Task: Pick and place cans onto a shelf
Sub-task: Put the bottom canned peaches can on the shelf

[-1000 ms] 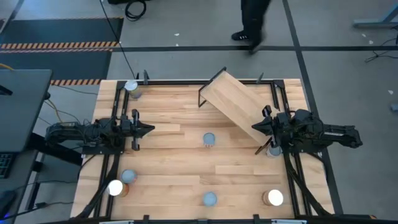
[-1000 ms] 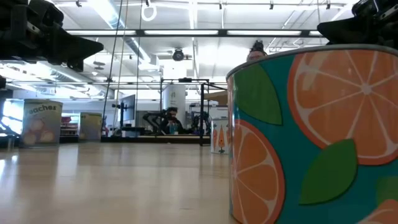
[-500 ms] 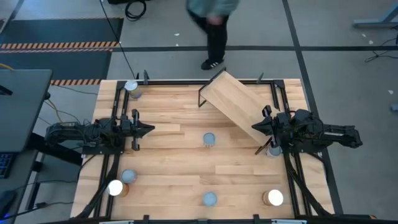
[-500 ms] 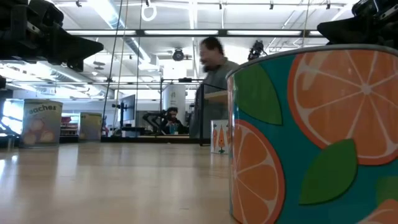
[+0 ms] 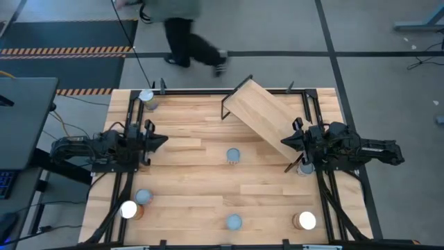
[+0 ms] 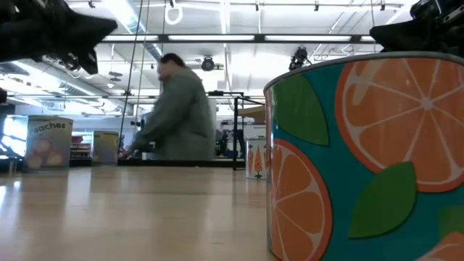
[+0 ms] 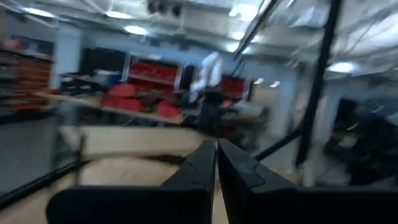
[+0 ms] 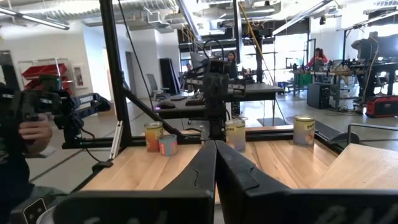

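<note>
Several small cans stand upright on their bases on the wooden tabletop: one at the far left corner [image 5: 146, 98], one in the middle [image 5: 234, 155], two at the near left [image 5: 143, 198] [image 5: 129, 209], one at the near edge [image 5: 234, 222] and one at the near right [image 5: 305, 221]. Another can [image 5: 304, 169] stands under my right arm. The light-wood shelf [image 5: 267, 114] stands slanted at the far right on its black wire frame. My left gripper [image 5: 164, 141] is shut and empty above the table's left side. My right gripper [image 5: 283, 142] is shut and empty beside the shelf's near corner.
A person [image 5: 182, 28] walks on the floor beyond the table's far edge. Black frame rails run along the table's left and right sides. In the low view an orange-print can [image 6: 370, 159] stands close to the camera, and a peaches can [image 6: 47, 143] stands at the left.
My left gripper has risen and drawn back a little toward the table's left edge, still shut. The person behind the table has walked from right to left along the far edge.
</note>
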Action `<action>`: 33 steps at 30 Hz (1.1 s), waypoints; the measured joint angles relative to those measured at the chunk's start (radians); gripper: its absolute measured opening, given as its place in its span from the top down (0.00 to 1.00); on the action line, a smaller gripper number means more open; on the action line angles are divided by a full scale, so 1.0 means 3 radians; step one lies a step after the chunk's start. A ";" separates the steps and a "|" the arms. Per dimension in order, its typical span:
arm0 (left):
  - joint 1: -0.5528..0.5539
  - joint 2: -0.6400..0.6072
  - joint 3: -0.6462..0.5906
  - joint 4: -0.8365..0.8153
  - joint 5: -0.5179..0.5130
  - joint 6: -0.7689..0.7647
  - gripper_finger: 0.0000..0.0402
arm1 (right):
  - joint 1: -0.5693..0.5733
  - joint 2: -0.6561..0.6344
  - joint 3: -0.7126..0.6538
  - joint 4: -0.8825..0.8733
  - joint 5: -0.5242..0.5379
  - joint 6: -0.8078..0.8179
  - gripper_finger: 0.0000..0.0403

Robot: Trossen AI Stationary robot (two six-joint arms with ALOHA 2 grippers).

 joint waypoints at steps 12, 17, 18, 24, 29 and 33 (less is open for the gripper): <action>-0.0002 0.0459 0.0091 -0.0332 -0.0634 0.0050 0.94 | 0.0000 0.0001 0.0000 0.0001 0.0000 0.0000 0.97; -0.0003 0.0961 0.0735 -0.1407 -0.0856 -0.0082 0.87 | 0.0000 0.0001 -0.0001 0.0001 0.0000 0.0000 0.97; -0.0003 0.1061 0.0892 -0.1720 -0.0890 -0.0138 0.84 | 0.0000 0.0001 -0.0001 0.0001 0.0000 0.0000 0.97; -0.0005 0.1371 0.1694 -0.3130 -0.1229 -0.0666 0.64 | 0.0000 0.0001 -0.0001 0.0001 0.0000 0.0001 0.97; -0.0003 0.1364 0.2046 -0.3622 -0.1325 -0.1563 0.52 | 0.0000 0.0001 -0.0001 0.0001 0.0000 0.0000 0.97; -0.0005 0.1355 0.2157 -0.3516 -0.1159 -0.1983 0.49 | 0.0000 0.0001 0.0000 0.0001 0.0001 0.0000 0.97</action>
